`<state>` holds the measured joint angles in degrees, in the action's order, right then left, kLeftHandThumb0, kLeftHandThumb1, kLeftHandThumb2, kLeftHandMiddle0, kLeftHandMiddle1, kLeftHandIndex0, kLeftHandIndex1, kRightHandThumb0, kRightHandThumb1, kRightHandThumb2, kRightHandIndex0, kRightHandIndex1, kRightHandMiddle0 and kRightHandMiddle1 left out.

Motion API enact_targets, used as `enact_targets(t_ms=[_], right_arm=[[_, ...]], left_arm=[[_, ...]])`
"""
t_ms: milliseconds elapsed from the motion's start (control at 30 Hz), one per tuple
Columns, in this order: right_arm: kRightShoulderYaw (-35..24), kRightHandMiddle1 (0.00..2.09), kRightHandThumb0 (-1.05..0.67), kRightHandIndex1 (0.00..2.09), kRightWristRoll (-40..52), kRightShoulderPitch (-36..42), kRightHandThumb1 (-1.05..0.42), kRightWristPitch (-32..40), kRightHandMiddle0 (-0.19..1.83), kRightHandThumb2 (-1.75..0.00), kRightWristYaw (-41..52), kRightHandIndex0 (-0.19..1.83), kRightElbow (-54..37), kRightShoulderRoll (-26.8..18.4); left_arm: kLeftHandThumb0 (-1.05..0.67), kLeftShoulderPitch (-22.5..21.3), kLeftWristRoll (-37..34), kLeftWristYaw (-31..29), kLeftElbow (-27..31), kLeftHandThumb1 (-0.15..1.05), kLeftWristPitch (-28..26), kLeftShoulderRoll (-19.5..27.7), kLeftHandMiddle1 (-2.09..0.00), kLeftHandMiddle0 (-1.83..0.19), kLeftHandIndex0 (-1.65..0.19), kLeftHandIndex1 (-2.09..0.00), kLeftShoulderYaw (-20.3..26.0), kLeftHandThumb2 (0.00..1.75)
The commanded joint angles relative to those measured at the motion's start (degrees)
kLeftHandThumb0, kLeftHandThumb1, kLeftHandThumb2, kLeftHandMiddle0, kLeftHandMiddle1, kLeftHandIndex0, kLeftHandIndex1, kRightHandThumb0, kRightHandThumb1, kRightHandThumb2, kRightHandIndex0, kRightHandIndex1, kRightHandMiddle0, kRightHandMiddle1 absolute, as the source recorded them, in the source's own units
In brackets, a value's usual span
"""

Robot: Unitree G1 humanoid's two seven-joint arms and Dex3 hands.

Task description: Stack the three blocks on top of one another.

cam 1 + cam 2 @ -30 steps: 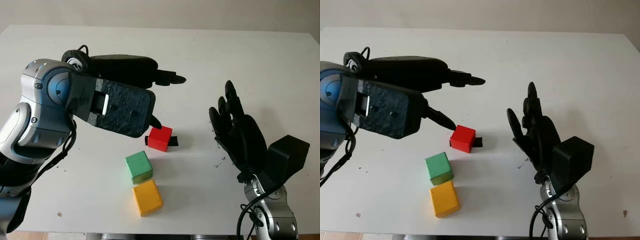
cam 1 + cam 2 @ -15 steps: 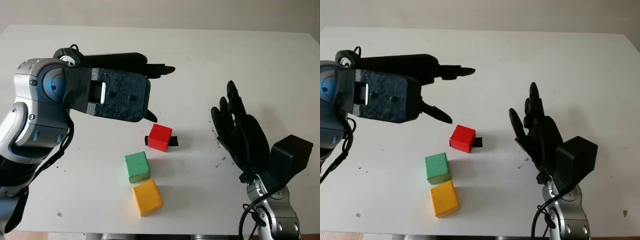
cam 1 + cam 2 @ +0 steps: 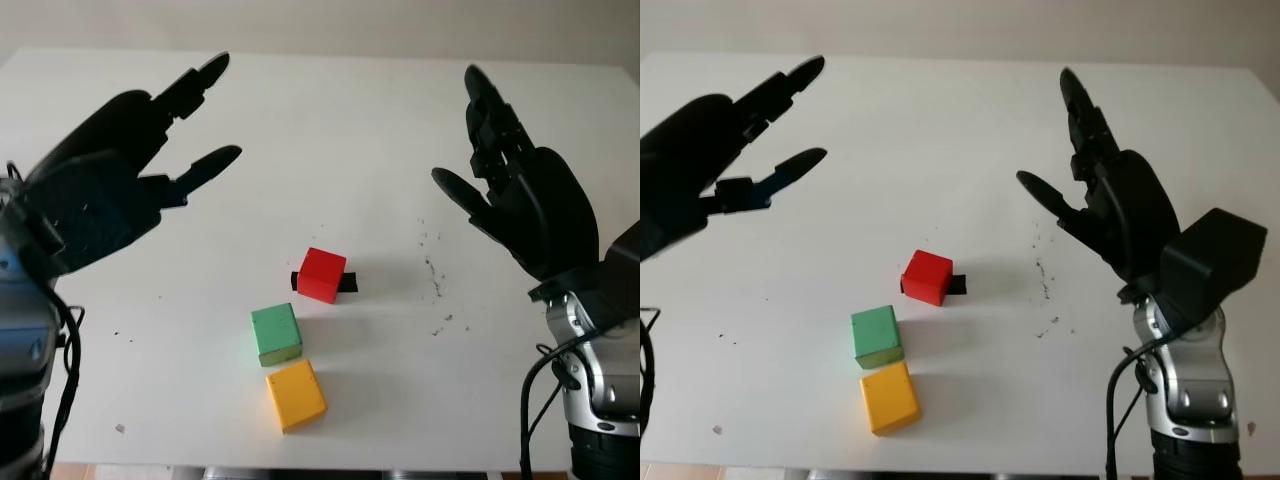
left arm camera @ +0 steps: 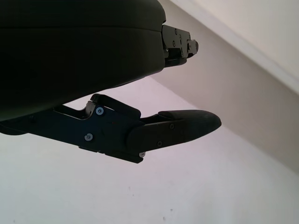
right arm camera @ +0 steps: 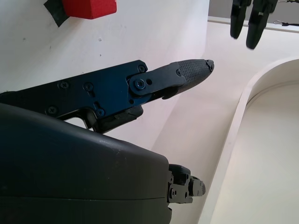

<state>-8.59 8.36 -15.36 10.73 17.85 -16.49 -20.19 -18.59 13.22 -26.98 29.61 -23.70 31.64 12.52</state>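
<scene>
Three blocks sit on one white table (image 3: 400,120), grouped near the lower centre of the head view: one red block (image 3: 321,274), one green block (image 3: 275,334), one yellow block (image 3: 294,394). One strip of black tape (image 3: 347,284) lies under the red one. Two black robot hands: the left hand (image 3: 95,205) at the left edge, the right hand (image 3: 525,205) at the right edge.

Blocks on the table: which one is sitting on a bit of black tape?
The red block. A black strip sticks out from under it on two sides. The green block and yellow block sit on the bare white table.
</scene>
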Motion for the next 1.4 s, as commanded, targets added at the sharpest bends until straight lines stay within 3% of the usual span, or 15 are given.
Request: enact_targets(t_ms=[0,233,433,500,567,700,833,1067,1233,1367], right_arm=[[-0.13,0.09,-0.67,0.03,0.06,-0.47,-1.03,0.23,0.02,-0.06,0.17,-0.18,0.20,-0.74],[-0.11,0.08,-0.66,0.03,-0.06,0.23,-1.05,-1.80,0.01,-0.08,0.05,-0.19,2.31,-0.03],[0.98,0.05,-0.67,0.01,-1.14,1.49,-1.05,-1.51,-0.04,-0.35,-0.02,-0.19,2.89,0.01],[1.01,0.05,-0.68,0.00,-0.54,1.51,-1.05,-2.20,-0.05,-0.33,0.91,-0.19,3.62,-0.20],[0.95,0.06,-0.68,0.00,-0.01,1.14,-1.05,-3.19,-0.03,-0.20,2.30,-0.19,4.44,-0.69],[1.63,0.07,-0.69,0.01,-2.54,-2.08,-0.98,-7.86,0.00,-0.08,8.04,-0.19,5.99,-6.39],[2.82,0.09,-0.69,0.03,-5.31,-6.01,-0.93,-17.36,0.05,-0.05,15.09,-0.16,8.99,-12.86],[6.92,0.13,-0.66,0.06,-11.08,-14.18,-0.79,-34.69,0.16,-0.02,22.13,-0.11,13.41,-19.76],[11.02,0.18,-0.65,0.08,-13.79,-20.51,-0.76,-50.39,0.26,-0.03,24.64,-0.07,18.46,-21.23],[13.34,0.21,-0.66,0.11,-14.88,-23.54,-0.70,-58.01,0.34,-0.03,24.70,0.00,21.89,-21.29]], left_arm=[[-0.68,3.48,-2.25,1.84,1.45,1.05,2.90,-1.62,-0.07,0.05,-0.02,-0.07,2.45,0.57],[-0.66,12.20,-8.27,3.94,6.46,1.05,6.05,-2.75,-0.07,-0.02,-0.13,-0.08,8.61,0.46],[-0.68,16.60,-12.72,2.16,11.97,1.05,7.60,-1.02,-0.07,-0.07,-0.23,-0.08,12.41,0.28],[-0.67,17.44,-13.96,1.60,13.32,1.05,6.49,-0.54,-0.06,-0.07,-0.23,-0.07,12.73,0.27],[-0.64,17.88,-14.39,1.80,13.49,1.05,5.05,-0.38,-0.05,-0.04,-0.19,-0.05,12.40,0.37],[-0.63,18.18,-11.98,9.35,9.54,1.05,5.03,-6.61,-0.06,-0.07,-0.16,-0.04,8.95,0.51],[-0.71,19.15,-13.00,15.02,5.56,1.05,5.43,-13.40,-0.05,-0.05,-0.10,-0.03,6.67,0.55],[-0.78,18.93,-12.94,19.66,-0.44,1.05,5.79,-19.12,-0.03,0.03,-0.06,-0.04,1.77,0.57],[-0.74,19.11,-11.27,21.65,-2.73,1.05,6.63,-19.91,-0.05,0.03,-0.05,-0.05,-0.62,0.58],[-0.74,18.95,-11.15,22.37,-2.96,1.05,6.77,-19.75,-0.05,0.03,-0.06,-0.05,-0.86,0.58]])
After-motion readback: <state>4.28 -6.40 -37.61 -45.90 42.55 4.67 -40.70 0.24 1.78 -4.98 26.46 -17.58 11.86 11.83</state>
